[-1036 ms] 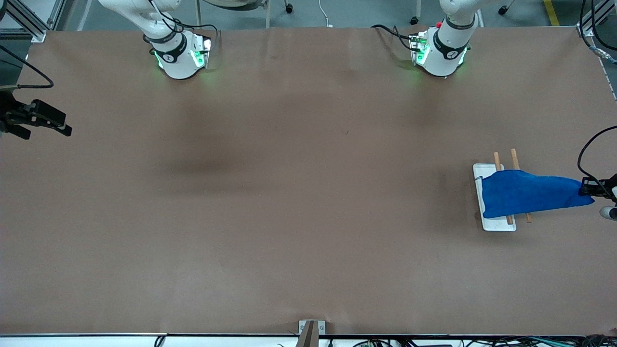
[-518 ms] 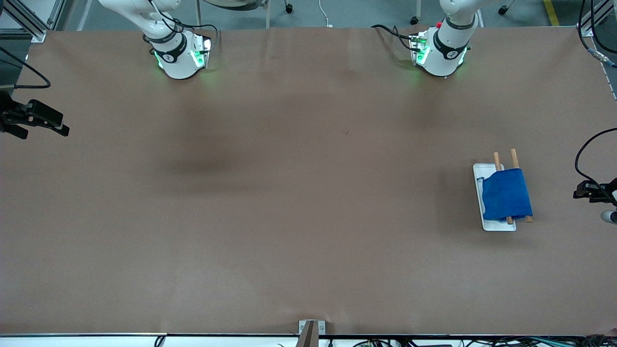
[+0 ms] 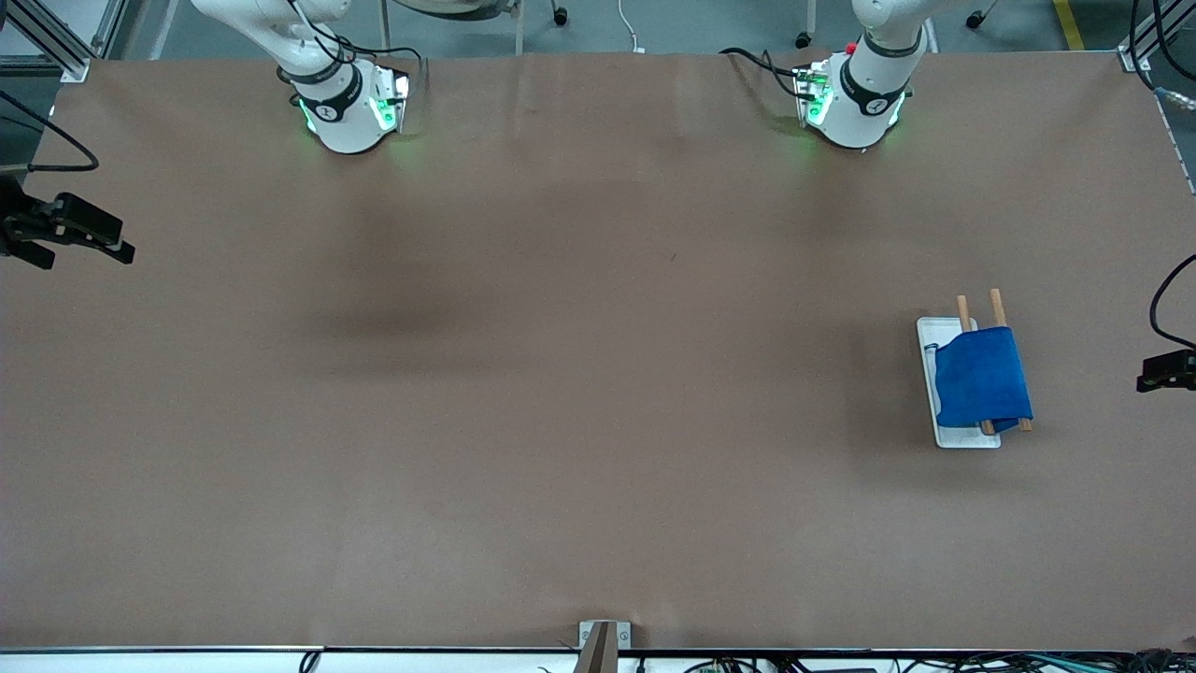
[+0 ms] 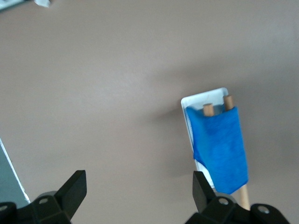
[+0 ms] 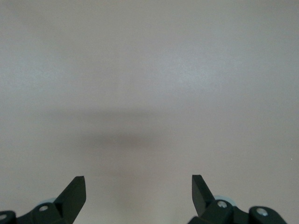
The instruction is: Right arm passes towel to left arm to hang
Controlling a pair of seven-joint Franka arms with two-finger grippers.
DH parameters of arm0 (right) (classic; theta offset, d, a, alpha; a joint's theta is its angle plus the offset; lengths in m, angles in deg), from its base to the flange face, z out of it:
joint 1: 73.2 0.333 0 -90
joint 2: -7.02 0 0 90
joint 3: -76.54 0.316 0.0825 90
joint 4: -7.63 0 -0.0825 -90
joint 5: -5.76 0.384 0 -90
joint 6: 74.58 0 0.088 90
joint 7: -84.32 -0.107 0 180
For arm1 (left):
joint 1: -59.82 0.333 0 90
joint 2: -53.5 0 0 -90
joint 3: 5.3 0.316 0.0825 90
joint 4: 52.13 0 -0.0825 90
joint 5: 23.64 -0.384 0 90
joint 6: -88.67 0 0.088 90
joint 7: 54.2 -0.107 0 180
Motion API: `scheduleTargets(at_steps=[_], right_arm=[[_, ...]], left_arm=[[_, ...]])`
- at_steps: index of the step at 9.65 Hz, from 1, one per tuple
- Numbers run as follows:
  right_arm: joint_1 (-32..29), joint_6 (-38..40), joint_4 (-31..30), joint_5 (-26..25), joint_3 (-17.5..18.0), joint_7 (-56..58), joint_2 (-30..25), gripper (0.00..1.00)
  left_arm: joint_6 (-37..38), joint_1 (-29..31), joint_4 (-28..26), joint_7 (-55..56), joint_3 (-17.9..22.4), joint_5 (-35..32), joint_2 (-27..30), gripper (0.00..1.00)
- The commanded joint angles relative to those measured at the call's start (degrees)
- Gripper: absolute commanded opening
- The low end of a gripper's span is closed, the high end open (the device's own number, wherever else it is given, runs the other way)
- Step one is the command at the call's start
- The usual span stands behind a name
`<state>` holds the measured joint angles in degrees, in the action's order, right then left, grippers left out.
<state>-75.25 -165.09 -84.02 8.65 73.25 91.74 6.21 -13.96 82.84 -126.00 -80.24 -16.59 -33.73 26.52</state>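
Observation:
The bright blue towel [image 3: 981, 379] hangs draped over two wooden rods [image 3: 996, 304] that stand on a white tray [image 3: 926, 350] toward the left arm's end of the table. It also shows in the left wrist view [image 4: 219, 149], with the rod tips [image 4: 208, 109] poking out above it. My left gripper [image 3: 1154, 379] is open and empty [image 4: 138, 179], up in the air beside the towel and apart from it, over the table's edge. My right gripper [image 3: 89, 252] is open and empty [image 5: 138, 182] and waits over the bare table at the right arm's end.
The table [image 3: 598, 421] is covered in plain brown paper. The two arm bases [image 3: 350, 103] [image 3: 855, 98] stand along its edge farthest from the front camera. A small metal bracket [image 3: 603, 640] sits at the edge nearest the camera.
One second ago my left gripper held the towel's end, stretched out from the rods. It has let go, the towel has dropped over the rods, and the gripper has drawn away toward the table's edge.

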Motion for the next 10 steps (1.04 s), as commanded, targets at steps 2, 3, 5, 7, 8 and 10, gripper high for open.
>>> scheduleTargets(at_steps=[2,3,5,7,8,10], right_arm=[[-0.3,0.9,0.9,-1.0,0.4,-0.8,0.4,1.00],[-0.3,0.9,0.9,-1.0,0.4,-0.8,0.4,1.00],[-0.3,0.9,0.9,-1.0,0.4,-0.8,0.4,1.00],[-0.3,0.9,0.9,-1.0,0.4,-0.8,0.4,1.00],[-0.3,0.8,0.9,-1.0,0.4,-0.7,0.4,1.00],[-0.4,0.2,1.4,-1.1,0.4,-0.7,1.2,1.00]], left_arm=[[5.0,-1.0,-1.9,12.1,-4.7,0.6,6.7,1.00],[6.8,-1.0,-1.9,15.5,-7.3,0.7,8.2,1.00],[10.9,-1.0,-1.9,22.3,-11.7,0.7,11.3,1.00],[14.7,-0.8,-1.9,27.0,-14.3,2.6,13.7,1.00],[15.5,-0.7,-2.0,28.8,-14.3,4.8,14.7,1.00],[18.3,-0.7,-2.0,30.0,-15.3,5.5,15.3,1.00]])
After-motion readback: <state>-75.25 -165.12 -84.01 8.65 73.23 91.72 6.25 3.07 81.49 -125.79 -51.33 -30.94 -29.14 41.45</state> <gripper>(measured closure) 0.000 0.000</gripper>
